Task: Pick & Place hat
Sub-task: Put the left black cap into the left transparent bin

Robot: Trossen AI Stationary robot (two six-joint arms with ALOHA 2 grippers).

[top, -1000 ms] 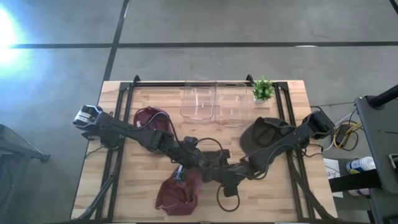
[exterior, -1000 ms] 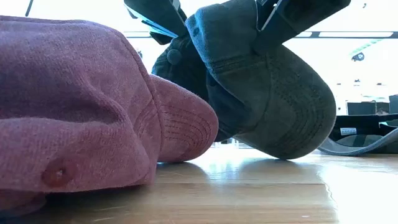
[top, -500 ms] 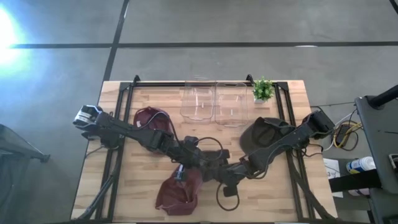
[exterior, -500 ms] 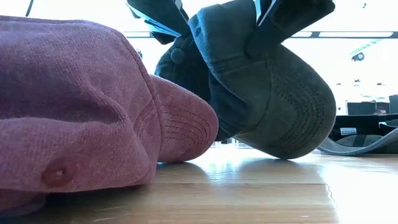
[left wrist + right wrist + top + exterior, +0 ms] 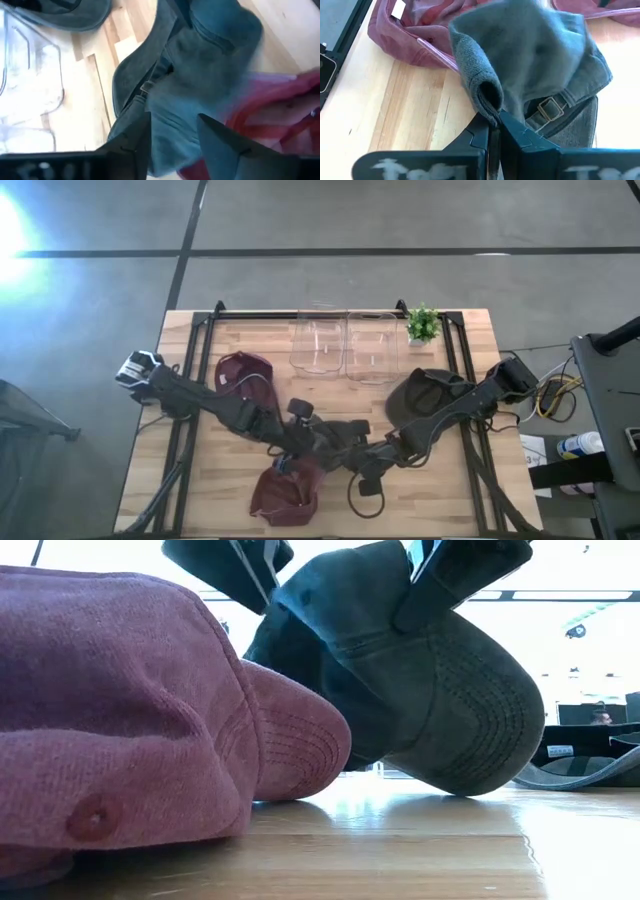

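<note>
both arms [image 5: 330,442] mid-table, maroon hat [image 5: 286,492], plant [image 5: 422,324]

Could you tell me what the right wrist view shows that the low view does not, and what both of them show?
Only the right wrist view shows the right tool shut on a fold of the grey hat, plus the strap buckle. Only the low view shows the grey hat's brim tilted down toward the table, the red hat's brim and a dark hat lying farther back. Both show the grey hat beside the red hat.
</note>
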